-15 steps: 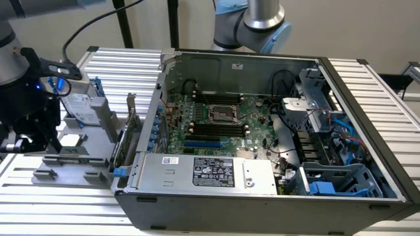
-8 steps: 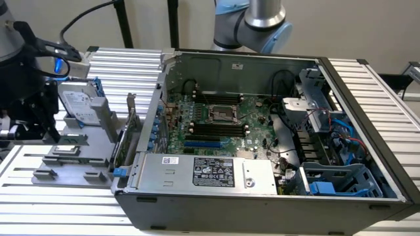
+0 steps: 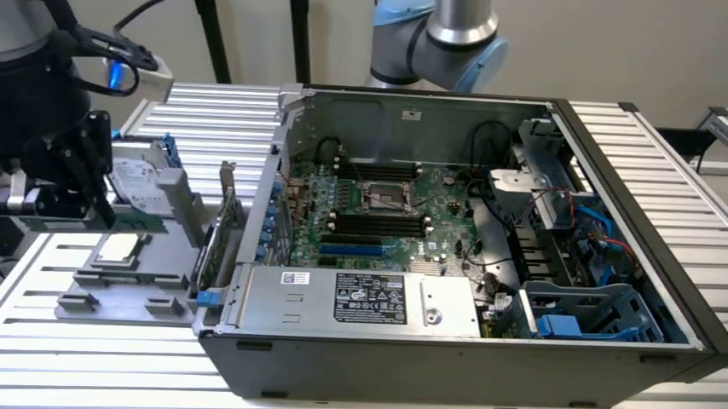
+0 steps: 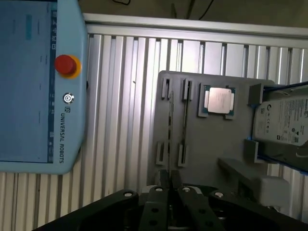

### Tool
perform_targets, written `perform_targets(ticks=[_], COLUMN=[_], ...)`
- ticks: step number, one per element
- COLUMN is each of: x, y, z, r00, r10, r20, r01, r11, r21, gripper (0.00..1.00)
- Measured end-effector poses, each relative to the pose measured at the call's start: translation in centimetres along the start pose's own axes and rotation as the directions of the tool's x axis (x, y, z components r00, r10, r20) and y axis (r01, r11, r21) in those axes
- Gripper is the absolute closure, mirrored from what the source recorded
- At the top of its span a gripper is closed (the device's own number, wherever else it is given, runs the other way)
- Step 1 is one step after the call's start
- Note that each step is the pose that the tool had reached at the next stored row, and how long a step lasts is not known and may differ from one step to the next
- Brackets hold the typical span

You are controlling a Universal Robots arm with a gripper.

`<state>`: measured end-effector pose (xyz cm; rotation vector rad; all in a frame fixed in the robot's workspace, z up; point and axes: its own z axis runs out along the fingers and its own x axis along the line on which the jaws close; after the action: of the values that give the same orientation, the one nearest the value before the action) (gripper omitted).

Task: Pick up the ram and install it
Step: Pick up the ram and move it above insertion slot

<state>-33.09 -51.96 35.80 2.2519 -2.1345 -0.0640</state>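
Your pincer [image 4: 169, 179] is pinching the ram [image 4: 171, 122], which you see edge-on as a thin strip well above the grey tray [image 4: 211, 149]. Gripping the flat faces probably leaves the contact edge free. The open computer case [image 3: 455, 341] stands right beside the tray.

"UNIVERSAL ROBOTS" with logo on the light-blue teach pendant [image 4: 43, 86], other labels unreadable

Soft even light (glare on table slats [image 4: 139, 96]).
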Motion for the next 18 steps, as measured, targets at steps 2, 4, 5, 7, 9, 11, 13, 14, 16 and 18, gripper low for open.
perform_targets(ticks=[2, 4, 5, 7, 9, 11, 13, 14, 16, 18], x=[0.0, 0.1, 0.1, 0.2, 0.2, 0.3, 0.3, 0.3, 0.4, 0.4], y=[-0.89, -1.76, -2.19, -3.06, -3.95, -4.82, -5.71, -6.15, -7.01, -7.92], z=[-0.63, -1.22, -1.5, -2.08, -2.63, -3.16, -3.72, -4.01, -4.53, -5.05], r00=[1.0, 1.0, 1.0, 1.0, 1.0, 1.0, 1.0, 1.0, 1.0, 0.9999], r10=[0.0, 0.0, 0.0, 0.0, 0.0, 0.0, -0.001, 0.0, -0.001, -0.001], r20=[0.0017, 0.0033, 0.0039, 0.005, 0.0061, 0.0069, 0.0081, 0.0086, 0.0098, 0.0112], r01=[0.0, 0.0, 0.0, 0.0, 0.0, 0.0, 0.001, 0.0, 0.001, 0.001], r11=[1.0, 1.0, 1.0, 1.0, 1.0, 1.0, 1.0, 1.0, 1.0, 1.0], r21=[0.0001, 0.0002, 0.0002, 0.0002, 0.0004, 0.0003, 0.0005, 0.0004, 0.0005, 0.0005], gripper=[0.86, 0.86, 0.86, 0.86, 0.86, 0.86, 0.86, 0.86, 0.86, 0.86])
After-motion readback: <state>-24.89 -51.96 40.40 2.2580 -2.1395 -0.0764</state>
